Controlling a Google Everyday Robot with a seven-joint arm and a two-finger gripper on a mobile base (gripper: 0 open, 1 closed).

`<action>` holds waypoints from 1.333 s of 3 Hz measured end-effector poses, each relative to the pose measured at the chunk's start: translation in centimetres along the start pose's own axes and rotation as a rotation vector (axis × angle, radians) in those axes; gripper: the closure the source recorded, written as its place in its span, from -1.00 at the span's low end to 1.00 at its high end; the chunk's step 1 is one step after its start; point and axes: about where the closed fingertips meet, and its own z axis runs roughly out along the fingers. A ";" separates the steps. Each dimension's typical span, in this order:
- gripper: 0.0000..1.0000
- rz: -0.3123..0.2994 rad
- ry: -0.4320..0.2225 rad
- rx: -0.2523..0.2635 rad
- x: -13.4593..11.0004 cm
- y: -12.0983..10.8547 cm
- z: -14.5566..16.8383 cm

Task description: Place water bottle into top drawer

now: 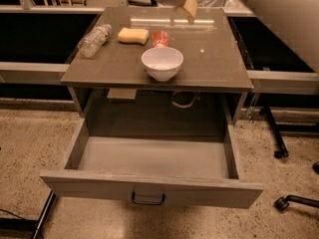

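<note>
The water bottle (93, 40) lies on its side at the back left of the tabletop (214, 59), clear and crinkled, with its cap pointing to the back right. The top drawer (149, 187) is pulled fully out below the table. Its grey inside is bare and a dark pull handle (148, 199) sits at the centre of its front. My gripper (185, 8) hangs over the back edge of the table, partly cut off by the top of the view. It is right of the bottle and well apart from it, and a tan pad shows on it.
A white bowl (162, 62) stands near the table's front edge. A yellow sponge (133, 35) and a red can (160, 38) lie behind it. Dark shelving flanks the table. Chair casters (280, 203) stand on the speckled floor at the right.
</note>
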 end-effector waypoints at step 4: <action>-1.00 -0.242 0.051 -0.088 5.3 -4.5 15.2</action>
